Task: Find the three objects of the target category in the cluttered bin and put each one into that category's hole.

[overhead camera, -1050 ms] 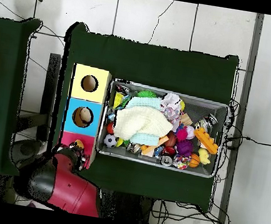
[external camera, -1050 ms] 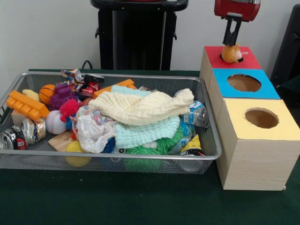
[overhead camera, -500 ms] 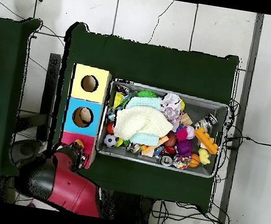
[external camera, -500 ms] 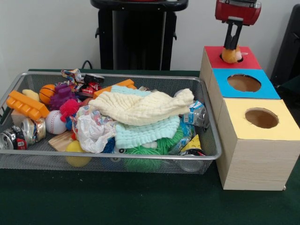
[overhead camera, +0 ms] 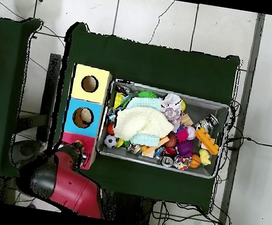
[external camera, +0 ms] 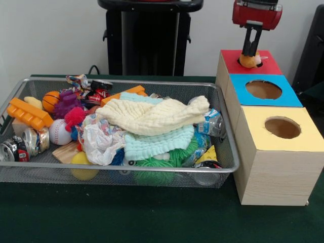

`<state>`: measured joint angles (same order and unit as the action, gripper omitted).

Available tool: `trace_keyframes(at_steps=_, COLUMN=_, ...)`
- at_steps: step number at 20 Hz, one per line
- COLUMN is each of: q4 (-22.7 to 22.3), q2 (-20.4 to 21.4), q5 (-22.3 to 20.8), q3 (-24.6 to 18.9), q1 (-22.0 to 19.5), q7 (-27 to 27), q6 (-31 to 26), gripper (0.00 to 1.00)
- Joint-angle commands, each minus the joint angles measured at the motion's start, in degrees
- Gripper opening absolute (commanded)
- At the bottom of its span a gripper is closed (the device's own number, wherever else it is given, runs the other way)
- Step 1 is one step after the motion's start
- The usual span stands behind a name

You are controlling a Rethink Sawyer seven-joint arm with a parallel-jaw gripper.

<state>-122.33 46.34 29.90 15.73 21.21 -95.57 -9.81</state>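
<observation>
**Drop into red hole: toy may hang on the rim**

Gripper (external camera: 250, 49) sits over the red-topped box (external camera: 230, 62), at about 1 o'clock from the bin (external camera: 223, 119) in front view. Fingers look drawn close together, tips down at the orange toy (external camera: 249, 61); can't tell whether they pinch it or only touch its top. Toy sits in the mouth of the red hole (external camera: 258, 64), upper half above the rim, so not clearly through.

Risks, as I judge them:
- Toy looks nearly as wide as the hole; if let go off-centre it could perch on the rim, not fall.
- If the fingers snag it while lifting, it may come back out and roll across the red top to the table (external camera: 126, 217).
- Pushing down w/ toy wedged could shove the box.

Blue box (external camera: 243, 98) and yellow box (external camera: 276, 167) stand at 5 o'clock of the red one. Bin heaped; cream cloth (external camera: 152, 116) hides much, so remaining targets may be buried.
</observation>
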Motion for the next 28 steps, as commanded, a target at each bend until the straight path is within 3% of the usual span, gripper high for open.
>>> trace_keyframes(at_steps=1, q4=-0.18, q2=-3.13, q5=2.33, q3=-6.47, q1=-2.84, q7=-15.81, q6=4.16, gripper=0.00)
trace_keyframes(at_steps=28, q4=-0.81, q2=-5.28, q5=1.54, q3=-9.27, q1=-5.12, q7=-15.76, q6=8.29, gripper=0.00)
